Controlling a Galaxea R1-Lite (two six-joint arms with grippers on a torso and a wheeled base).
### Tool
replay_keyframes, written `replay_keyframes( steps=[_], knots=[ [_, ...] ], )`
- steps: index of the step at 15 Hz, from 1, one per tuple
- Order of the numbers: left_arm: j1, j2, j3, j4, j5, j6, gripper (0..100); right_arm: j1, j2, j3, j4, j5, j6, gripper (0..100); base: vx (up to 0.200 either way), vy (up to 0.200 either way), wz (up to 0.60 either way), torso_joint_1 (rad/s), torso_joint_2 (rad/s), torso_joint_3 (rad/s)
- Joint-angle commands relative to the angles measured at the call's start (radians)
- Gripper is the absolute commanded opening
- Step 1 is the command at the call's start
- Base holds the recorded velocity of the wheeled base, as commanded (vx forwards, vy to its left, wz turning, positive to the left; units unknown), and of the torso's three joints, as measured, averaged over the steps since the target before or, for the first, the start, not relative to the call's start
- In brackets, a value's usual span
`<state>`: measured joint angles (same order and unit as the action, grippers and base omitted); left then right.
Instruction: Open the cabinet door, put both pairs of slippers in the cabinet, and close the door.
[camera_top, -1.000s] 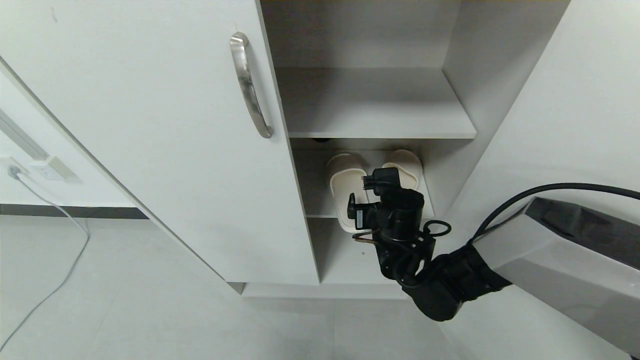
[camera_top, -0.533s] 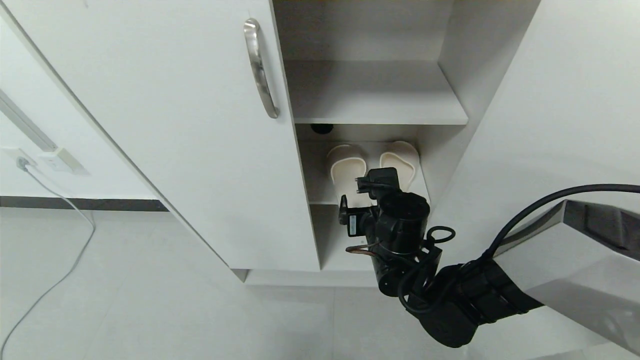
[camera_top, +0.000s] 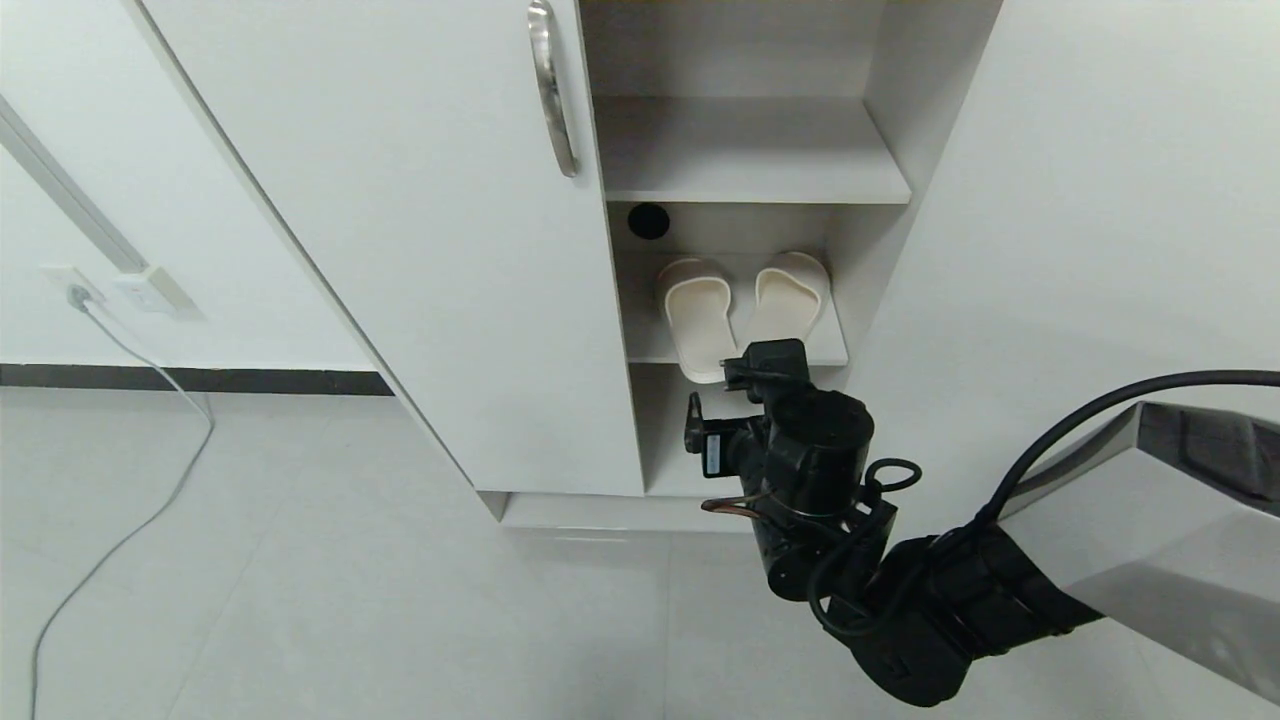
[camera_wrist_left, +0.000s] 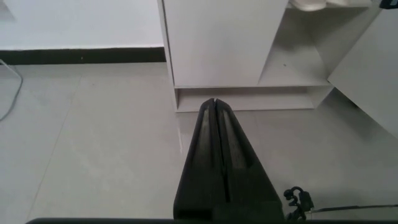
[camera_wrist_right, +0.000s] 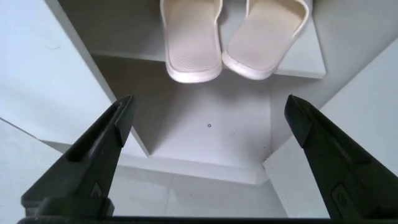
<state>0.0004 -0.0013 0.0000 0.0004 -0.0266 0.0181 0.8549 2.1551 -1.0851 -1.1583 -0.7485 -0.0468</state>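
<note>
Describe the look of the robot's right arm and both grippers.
The right arm has an angular silver-grey shell, then black rounded wrist joints with a small white label. A thick black cable arcs along it. The right gripper has broad, tapering black fingers; the left gripper has long, flat black fingers.

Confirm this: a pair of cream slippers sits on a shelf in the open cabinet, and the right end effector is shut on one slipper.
Wrong on the grip: the right wrist view shows the right end effector open, empty, clear of the cream slippers. They do sit on a shelf in the open cabinet.
</note>
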Motion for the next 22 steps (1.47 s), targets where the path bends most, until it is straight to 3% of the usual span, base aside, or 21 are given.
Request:
replay_keyframes(
  steps=[1,11,22],
  knots=[
    [0.001,0.001,0.000,0.000,-0.001,0.000,0,0.001,-0.001,0.002,-0.001,0.000,-0.001,100,0.000,0.000,0.00,0.000,0.00,0.000],
    [0.001,0.001,0.000,0.000,-0.001,0.002,0,0.001,0.000,0.024,-0.004,0.001,0.002,100,0.000,0.000,0.00,0.000,0.00,0.000],
    [0.001,0.001,0.000,0.000,-0.001,0.006,0,-0.017,0.000,0.036,0.008,0.001,0.002,100,0.000,0.000,0.00,0.003,0.00,0.183]
  ],
)
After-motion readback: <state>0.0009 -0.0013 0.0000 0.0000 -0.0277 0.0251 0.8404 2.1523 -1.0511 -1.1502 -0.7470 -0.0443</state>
